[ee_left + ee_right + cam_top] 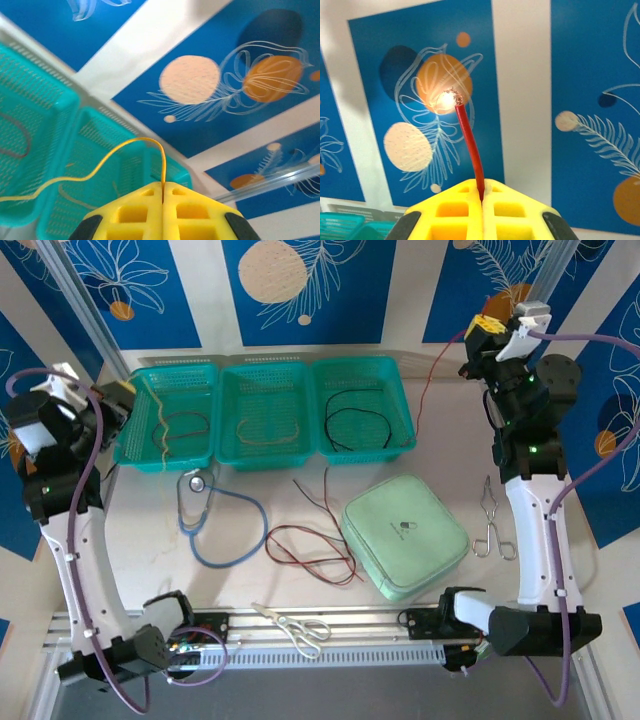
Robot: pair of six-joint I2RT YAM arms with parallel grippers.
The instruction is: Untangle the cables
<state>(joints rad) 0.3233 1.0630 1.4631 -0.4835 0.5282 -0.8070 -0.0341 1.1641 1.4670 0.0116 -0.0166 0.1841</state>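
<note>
A robotics lab cell; left arm (pixel 78 570) and right arm (pixel 535 540) bolted to a metal rail (pixel 340 620) edging the surface (pixel 140 550); printed blue backdrop panels (pixel 300 290) around.

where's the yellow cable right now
The yellow cable is pinched in the shut left gripper, raised at the table's far left. In the top view it hangs from there into the leftmost teal basket.
</note>
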